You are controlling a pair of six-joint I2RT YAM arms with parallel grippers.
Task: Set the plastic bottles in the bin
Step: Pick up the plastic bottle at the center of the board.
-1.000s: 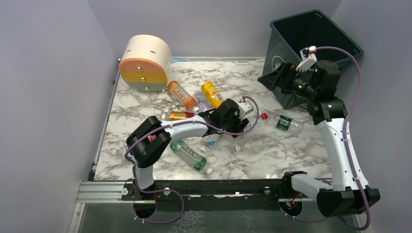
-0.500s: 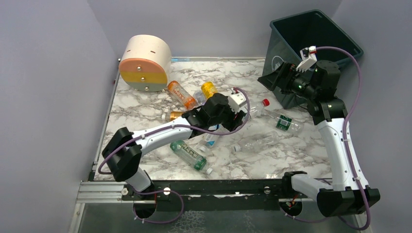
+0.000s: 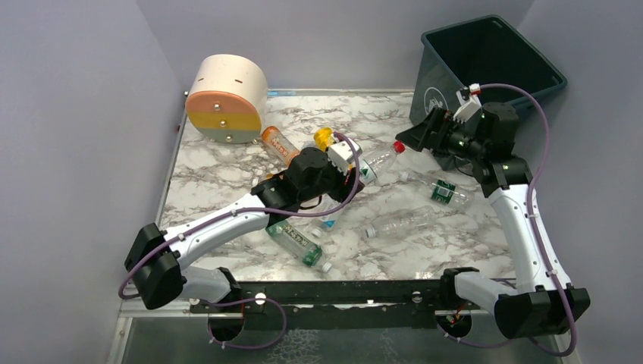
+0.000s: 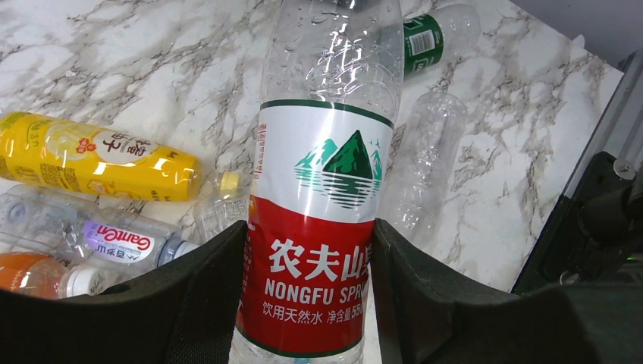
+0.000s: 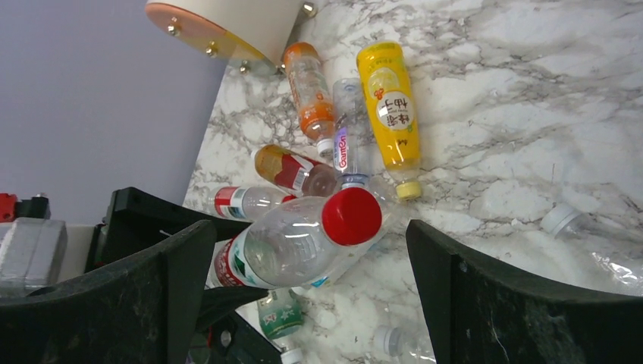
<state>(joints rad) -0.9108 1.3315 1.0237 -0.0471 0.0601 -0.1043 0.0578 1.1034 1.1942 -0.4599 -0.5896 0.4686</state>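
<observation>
The left claw (image 4: 307, 258) is gripping the red-capped water bottle (image 4: 326, 167), clenched tight around the red-and-white label. Over the past second this arm has been unfolding from its hunched pose over the middle of the bench (image 3: 205, 174) and drawing back to the left, carrying the bottle up out of the pile. The bottle is now hanging in the air, slanted, with its cap pointing at the right arm.

The right claw (image 3: 419, 137) has been dipping away from the side of the bin (image 3: 436, 76) toward that cap. It is standing released, jaws spread wide on either side of the cap in its own wrist view, touching nothing yet.

This is looking like a handover: the left arm is offering the bottle because the bin is sitting at the far right corner, closer to the right arm. The bottle is not yet in the bin, and no bottle is showing inside it.

The rest are lying on the bench: a yellow bottle (image 5: 387, 98) and an orange bottle (image 5: 307, 91) near the cream cylinder (image 3: 227, 95), a green-labelled bottle (image 3: 436, 188) to the right, a clear bottle (image 3: 402, 220) nearer, and a green-tinted bottle (image 3: 296, 241) at the near side.
</observation>
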